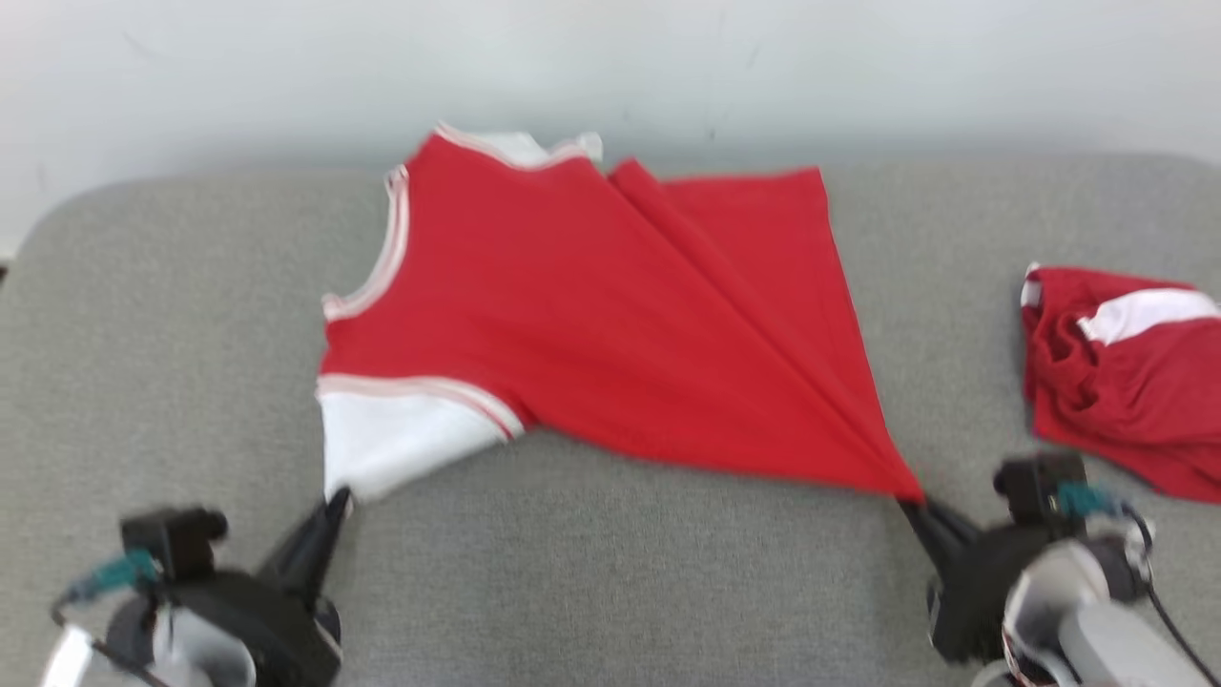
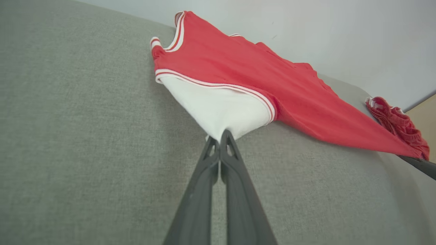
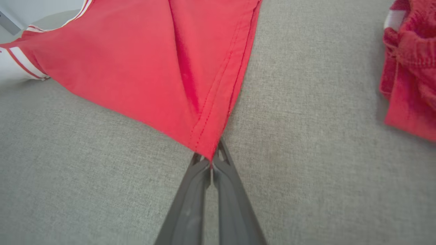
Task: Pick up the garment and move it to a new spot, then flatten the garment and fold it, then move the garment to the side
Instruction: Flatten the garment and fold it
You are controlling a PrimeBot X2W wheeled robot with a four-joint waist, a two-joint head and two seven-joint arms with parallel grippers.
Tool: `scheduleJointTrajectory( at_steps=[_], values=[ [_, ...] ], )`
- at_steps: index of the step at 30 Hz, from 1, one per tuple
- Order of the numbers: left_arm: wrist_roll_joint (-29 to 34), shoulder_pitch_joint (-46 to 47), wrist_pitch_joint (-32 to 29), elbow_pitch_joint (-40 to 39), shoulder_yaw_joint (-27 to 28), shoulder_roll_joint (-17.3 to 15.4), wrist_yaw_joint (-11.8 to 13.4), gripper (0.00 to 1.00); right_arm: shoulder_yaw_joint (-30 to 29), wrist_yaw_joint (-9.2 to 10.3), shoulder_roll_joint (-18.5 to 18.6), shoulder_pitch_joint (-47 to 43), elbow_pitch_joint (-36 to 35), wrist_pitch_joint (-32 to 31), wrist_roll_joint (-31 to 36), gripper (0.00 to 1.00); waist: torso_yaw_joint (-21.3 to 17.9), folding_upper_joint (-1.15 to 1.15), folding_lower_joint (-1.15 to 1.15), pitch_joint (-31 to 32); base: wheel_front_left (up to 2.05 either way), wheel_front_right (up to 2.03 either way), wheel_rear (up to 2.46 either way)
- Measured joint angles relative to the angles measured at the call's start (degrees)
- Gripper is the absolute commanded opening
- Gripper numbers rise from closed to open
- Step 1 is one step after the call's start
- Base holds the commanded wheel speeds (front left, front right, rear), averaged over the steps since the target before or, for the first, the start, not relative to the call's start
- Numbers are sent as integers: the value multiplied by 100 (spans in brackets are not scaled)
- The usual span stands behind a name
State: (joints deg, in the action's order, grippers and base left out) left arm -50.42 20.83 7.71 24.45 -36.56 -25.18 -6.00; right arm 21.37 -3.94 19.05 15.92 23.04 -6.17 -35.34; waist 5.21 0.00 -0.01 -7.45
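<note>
- garment (image 1: pixel 610 315) lies on the grey worktop (image 1: pixel 620 572), pulled taut sideways between the two claws, long axis running left to right
- left claw (image 1: pixel 336 501) is clamped on the white sleeve (image 1: pixel 391 439) tip, right claw (image 1: pixel 911 506) on the red hem corner (image 1: pixel 887 477)
- the rest of the fabric fans away from both claws toward the far edge

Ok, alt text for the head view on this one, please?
A red shirt is spread over a grey padded surface, the left gripper shut on its white sleeve and the right gripper shut on a red hem corner. A second red-and-white garment sits crumpled at the right edge.
</note>
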Motion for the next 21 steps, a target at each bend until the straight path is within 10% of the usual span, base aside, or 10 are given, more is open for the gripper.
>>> scheduleJointTrajectory(
  at_steps=[21],
  values=[
    [-389,-2093,-766,-1123,-478,-476,404,0,-301,229,174,-1712,-186,255,-398,0,366,0,0,1177,0,0,0]
  ],
)
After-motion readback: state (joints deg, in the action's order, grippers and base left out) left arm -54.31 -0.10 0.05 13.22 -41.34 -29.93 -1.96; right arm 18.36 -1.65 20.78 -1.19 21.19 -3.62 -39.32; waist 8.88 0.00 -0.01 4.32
